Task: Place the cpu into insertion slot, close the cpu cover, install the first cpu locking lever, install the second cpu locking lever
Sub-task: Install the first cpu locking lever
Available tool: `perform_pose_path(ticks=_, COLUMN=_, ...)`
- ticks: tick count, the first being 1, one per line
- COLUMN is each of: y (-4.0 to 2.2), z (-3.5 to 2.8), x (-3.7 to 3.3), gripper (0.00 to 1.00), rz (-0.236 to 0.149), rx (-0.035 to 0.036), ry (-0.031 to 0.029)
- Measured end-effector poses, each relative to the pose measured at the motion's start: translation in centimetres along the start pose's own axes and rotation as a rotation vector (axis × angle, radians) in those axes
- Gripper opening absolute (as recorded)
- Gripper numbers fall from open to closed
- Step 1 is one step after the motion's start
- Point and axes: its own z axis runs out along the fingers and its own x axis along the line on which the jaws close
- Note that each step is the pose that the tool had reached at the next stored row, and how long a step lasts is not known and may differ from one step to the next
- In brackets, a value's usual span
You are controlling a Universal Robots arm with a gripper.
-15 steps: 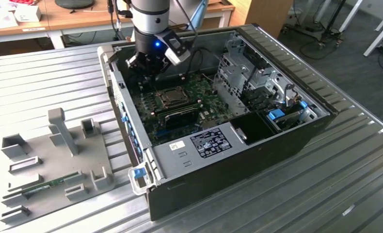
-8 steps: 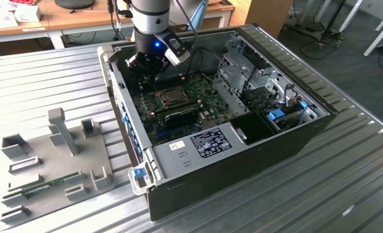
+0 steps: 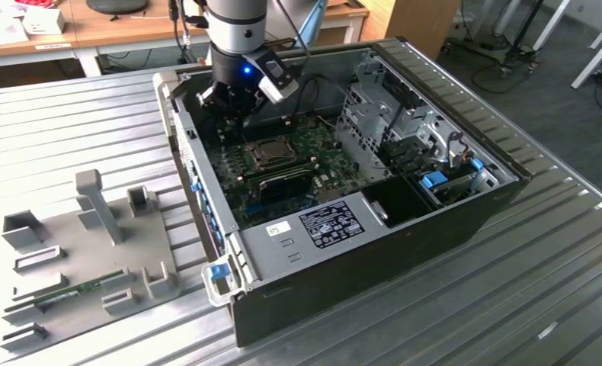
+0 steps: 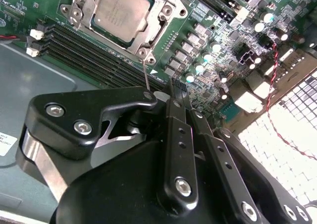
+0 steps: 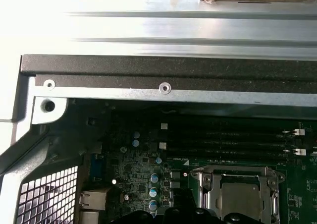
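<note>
The cpu lies flat in the insertion slot on the green board inside the open computer case. The silvery cpu cover lies down around it, framing its grey top; both also appear in the first wrist view, cpu and cover. A thin wire locking lever rises from the socket's corner and ends beside my gripper's tip. My gripper hangs low inside the case, just beyond the socket's far side, with its black fingers together and nothing visibly between them.
Long black memory slots run beside the socket. The case's metal wall and vent grille are close to the gripper. A drive cage fills the case's right in the exterior view. A grey fixture plate lies on the table.
</note>
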Motion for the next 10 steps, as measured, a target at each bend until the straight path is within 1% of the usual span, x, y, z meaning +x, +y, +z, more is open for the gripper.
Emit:
perform_pose_path(ticks=2, y=0.01, z=0.0, x=0.24, gripper=0.1, rz=0.0, rx=0.0, ry=-0.002)
perform_pose_path(ticks=5, y=0.02, z=0.0, x=0.36, gripper=0.1, rz=0.0, rx=-0.0007, ry=-0.0036)
perform_pose_path(ticks=6, y=0.01, z=0.0, x=0.37, gripper=0.1, rz=-0.001, rx=-0.0048, ry=-0.0046)
perform_pose_path(ticks=7, y=0.01, z=0.01, x=0.38, gripper=0.1, rz=-0.001, rx=-0.0139, ry=-0.0059)
perform_pose_path(ticks=8, y=0.02, z=0.01, x=0.39, gripper=0.1, rz=0.0, rx=-0.025, ry=-0.0077)
perform_pose_path(ticks=9, y=0.02, z=0.01, x=0.39, gripper=0.1, rz=0.0, rx=-0.0299, ry=-0.0084)
perform_pose_path(ticks=10, y=0.02, z=0.01, x=0.39, gripper=0.1, rz=0.0, rx=-0.0301, ry=-0.0085)
